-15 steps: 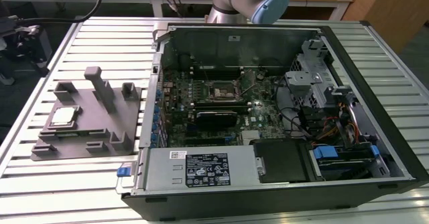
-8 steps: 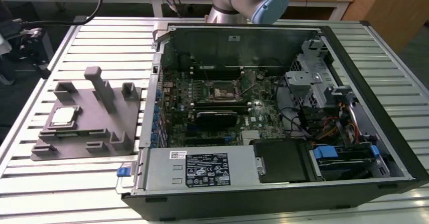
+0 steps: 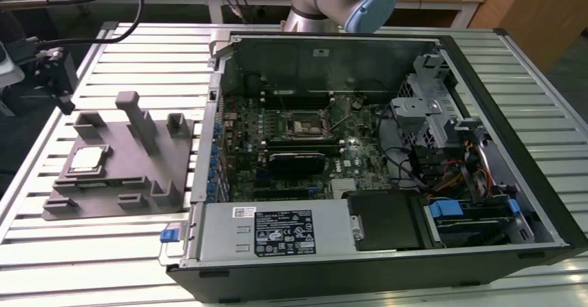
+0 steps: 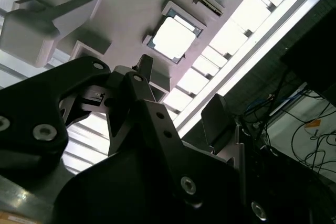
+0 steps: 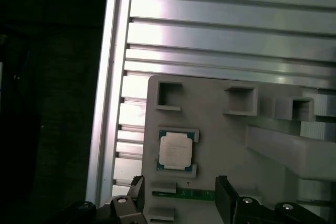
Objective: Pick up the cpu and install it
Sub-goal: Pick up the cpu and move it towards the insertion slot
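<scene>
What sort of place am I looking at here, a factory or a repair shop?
Most likely a robotics lab or test bench for computer assembly. An open computer case lies on a slatted aluminium table, a grey fixture block beside it holds the cpu, and a robot arm stands behind.

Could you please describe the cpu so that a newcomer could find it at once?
On the slatted table, left of the open computer case in the exterior view, lies a grey fixture block. The cpu lies flat in a recess on that block's left side. It is the only shiny silver square there; the posts and pockets around it are dull grey plastic.
</scene>
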